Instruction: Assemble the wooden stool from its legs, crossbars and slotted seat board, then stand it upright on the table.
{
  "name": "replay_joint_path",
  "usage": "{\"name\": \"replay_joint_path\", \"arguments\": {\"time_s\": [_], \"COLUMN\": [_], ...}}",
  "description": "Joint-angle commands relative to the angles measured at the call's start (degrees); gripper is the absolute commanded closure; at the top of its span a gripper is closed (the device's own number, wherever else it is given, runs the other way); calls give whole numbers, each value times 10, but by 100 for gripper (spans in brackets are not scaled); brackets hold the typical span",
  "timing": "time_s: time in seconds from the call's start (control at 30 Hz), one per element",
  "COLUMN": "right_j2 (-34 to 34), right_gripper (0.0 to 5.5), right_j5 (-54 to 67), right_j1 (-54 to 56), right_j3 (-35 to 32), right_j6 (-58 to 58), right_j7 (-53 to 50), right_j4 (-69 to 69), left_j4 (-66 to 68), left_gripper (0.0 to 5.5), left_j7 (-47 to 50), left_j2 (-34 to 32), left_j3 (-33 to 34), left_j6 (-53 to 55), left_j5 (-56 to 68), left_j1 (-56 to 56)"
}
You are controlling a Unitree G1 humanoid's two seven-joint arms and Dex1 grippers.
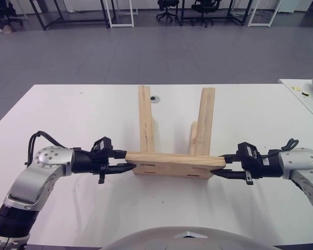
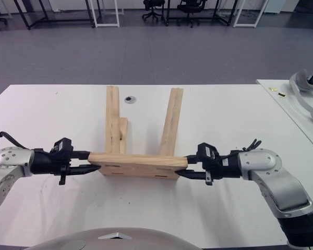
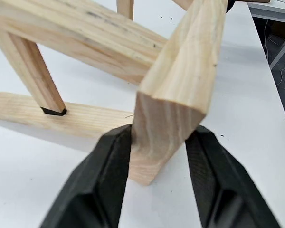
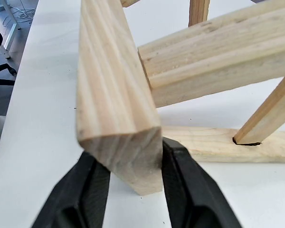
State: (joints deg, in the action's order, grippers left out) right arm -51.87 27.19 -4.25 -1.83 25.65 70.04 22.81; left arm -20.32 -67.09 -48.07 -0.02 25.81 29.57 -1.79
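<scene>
A white table [image 1: 68,114] carries a wooden stool [image 1: 172,140] lying on its side near the middle, its legs pointing away from the robot toward the far edge. The slotted seat board [image 1: 172,165] stands on one long edge at the near end of the stool, its slotted face turned toward the robot. Two stacks of legs run back from it, the left legs [image 1: 145,117] close to straight and the right legs [image 1: 206,120] leaning slightly outward. In the left wrist view the lowest leg [image 3: 61,116] lies flat on the table, and a thin crossbar [image 3: 35,76] rises from a dark slot in it toward the leg above. The robot's arms meet the board from either side. The left gripper [image 1: 129,161] clamps the board's left end, its black fingers [image 3: 99,185] pressed against both faces of the wood. The right gripper [image 1: 221,165] grips the right end in the same way, its fingers [image 4: 190,194] closed on the end grain's two sides. A small dark round object [image 1: 155,98] sits on the table just beyond the left legs, between the two stacks.
</scene>
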Motion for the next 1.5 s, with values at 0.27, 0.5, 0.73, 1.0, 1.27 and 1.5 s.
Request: {"name": "replay_joint_path", "arguments": {"time_s": [0.27,0.5,0.73,1.0,1.27,1.5], "right_j2": [-92,-162,-209,-192,-123,-71], "right_gripper": [409,414,416,416,416,270], "right_j5": [487,846,858,858,858,858], "right_j1": [244,459,609,630,447,356], "right_j3": [-100,35,295,515,316,166], "right_j6": [341,548,669,668,576,576], "right_j7": [61,-16,167,152,-102,-207], "right_j4": [-5,-264,-380,-435,-400,-383], "left_j4": [-24,227,434,462,348,341], "left_gripper": [385,413,419,419,417,278], "left_j7": [-38,55,59,121,283,329], "left_j2": [-92,-125,-101,-93,-72,-67], "left_j3": [95,7,-167,-214,-112,-61], "left_j6": [351,575,665,657,575,572], "left_j5": [437,723,834,834,834,834], "left_j1": [216,409,544,486,358,317]}}
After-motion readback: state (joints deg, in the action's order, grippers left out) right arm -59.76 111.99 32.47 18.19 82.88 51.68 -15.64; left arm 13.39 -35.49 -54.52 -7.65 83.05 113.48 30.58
